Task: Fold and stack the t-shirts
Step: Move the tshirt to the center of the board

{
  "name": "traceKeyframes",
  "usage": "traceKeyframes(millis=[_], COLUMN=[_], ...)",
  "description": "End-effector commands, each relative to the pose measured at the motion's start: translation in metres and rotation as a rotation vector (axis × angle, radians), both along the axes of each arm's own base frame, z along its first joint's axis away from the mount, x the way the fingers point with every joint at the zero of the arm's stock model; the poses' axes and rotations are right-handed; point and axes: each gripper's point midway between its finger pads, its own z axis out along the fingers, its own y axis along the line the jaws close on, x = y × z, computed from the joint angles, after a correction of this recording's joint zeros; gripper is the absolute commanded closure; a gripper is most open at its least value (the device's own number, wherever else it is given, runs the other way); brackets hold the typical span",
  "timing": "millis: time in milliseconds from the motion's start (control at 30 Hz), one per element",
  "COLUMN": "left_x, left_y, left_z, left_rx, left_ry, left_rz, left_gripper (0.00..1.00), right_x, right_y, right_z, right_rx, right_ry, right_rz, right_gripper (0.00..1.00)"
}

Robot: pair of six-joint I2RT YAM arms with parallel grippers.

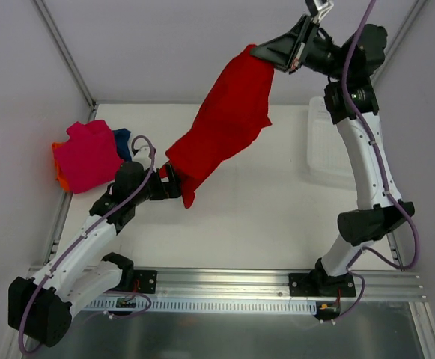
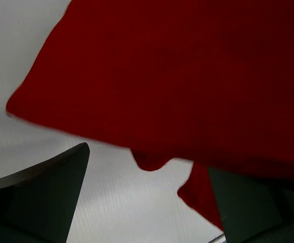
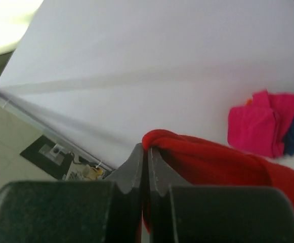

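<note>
Red t-shirt (image 1: 228,120): is being held up off the table (image 1: 262,224), hanging slantwise from the far right down toward the near left.
Right gripper (image 1: 256,51): is being kept raised at the far side. In the right wrist view its jaws are being pressed together on a bunched edge of the red cloth.
Left gripper (image 1: 174,182): is being held at the lower end of the red t-shirt. In the left wrist view its jaws are being held wide apart, the cloth is spreading above them, and one flap is hanging in front of the right-hand finger (image 2: 245,207). No pinch on the cloth is being shown.
Magenta-pink t-shirt (image 1: 90,153): is lying on top of a pile at the far left of the table.
Orange t-shirt (image 1: 61,178): is being covered by the magenta-pink one, with only its edge showing.
Dark blue t-shirt (image 1: 122,140): is being seen just beside the pile, on its right.
White mesh basket (image 1: 326,142): is sitting at the right of the table, partly behind the right arm.
</note>
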Motion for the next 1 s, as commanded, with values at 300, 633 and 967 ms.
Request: traceKeyframes(millis=[300,633,967], left_x=[0.002,0.001,0.028], left_y=[0.004,0.003,0.060], left_z=[0.008,-0.028,-0.111], left_rx=[0.007,0.048,0.370], left_ry=[-0.053,0.079,0.285], left_rz=[0.016,0.021,0.320], left_gripper=[0.01,0.01,0.01], right_x=[0.052,0.026,-0.006], right_y=[-0.173,-0.221,-0.181], right_z=[-0.357,-0.427,-0.424], right_rx=[-1.219,-1.536,-1.385], right_ry=[0.447,0.541,0.424], right_rz=[-0.907,-0.962,-0.921], right_gripper=[0.99,0.12,0.06])
